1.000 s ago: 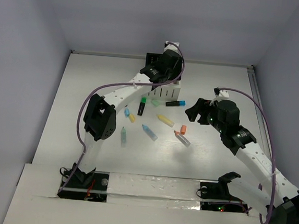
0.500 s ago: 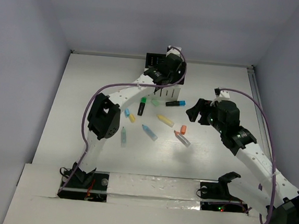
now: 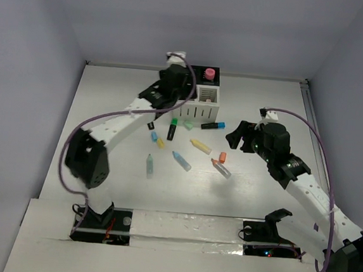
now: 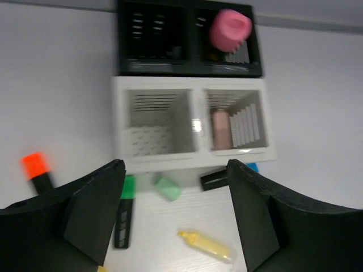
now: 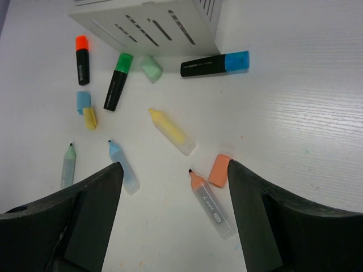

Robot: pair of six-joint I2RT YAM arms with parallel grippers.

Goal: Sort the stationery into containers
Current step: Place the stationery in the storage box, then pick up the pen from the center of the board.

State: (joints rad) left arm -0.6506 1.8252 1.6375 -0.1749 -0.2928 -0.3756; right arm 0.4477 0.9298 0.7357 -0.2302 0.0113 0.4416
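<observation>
By my reckoning this job is only just begun. Two things are put away. A pink highlighter (image 4: 229, 28) stands in the right-hand black compartment of the organizer (image 4: 170, 156), and a pale pink eraser (image 4: 220, 129) sits in the white compartment just in front of it. The other white compartment looks bare. The left black one is too dark for me to tell.

Everything else lies loose on the worktop (image 5: 295, 113). Close to the organizer are:
- an orange-capped marker (image 5: 82, 59)
- a green-capped marker (image 5: 116, 82), with a small green piece (image 5: 151, 68) just beside it
- a blue-capped marker (image 5: 215, 63) near the corner

Farther out are:
- a yellow highlighter (image 5: 173, 132)
- a blue highlighter (image 5: 123, 167)
- a pale green highlighter (image 5: 68, 165)
- an orange highlighter (image 5: 210, 201), uncapped, with its orange cap (image 5: 218, 170) just beside it
- a small blue piece (image 5: 84, 101) and a small yellow piece (image 5: 89, 118), which touch each other

So most of the sorting is left.

My left gripper (image 4: 176, 167) hovers over the organizer's near side, fingers apart and nothing between them. My right gripper (image 5: 174, 167) hangs above the loose spread, also spread wide and empty. Either could take the next piece.
</observation>
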